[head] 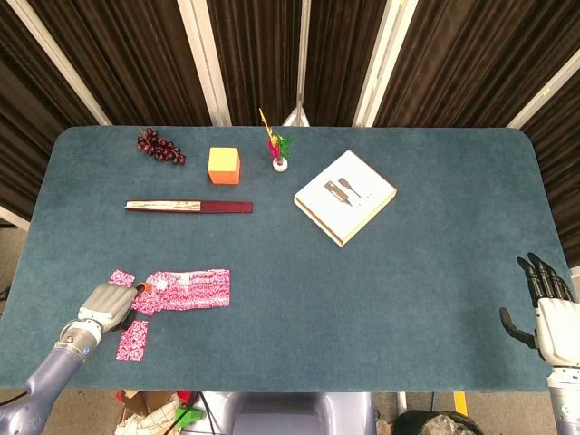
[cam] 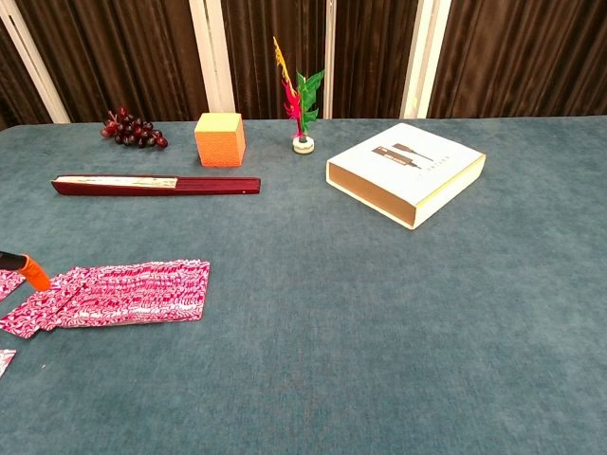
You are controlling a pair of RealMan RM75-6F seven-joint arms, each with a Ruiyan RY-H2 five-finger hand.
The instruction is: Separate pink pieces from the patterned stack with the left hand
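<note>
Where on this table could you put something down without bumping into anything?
The widest bare patch is the near middle and right, between the patterned stack, the white box and the right hand. A bare strip also runs between the closed fan and the stack. It is crowded at the near left, where the left hand works among loose pink pieces.

No legible text, numbers or brands. The white box [cam: 406,173], far right of centre on the surface [cam: 379,332], bore a dark printed graphic and a small line of lettering, too small to read.
</note>
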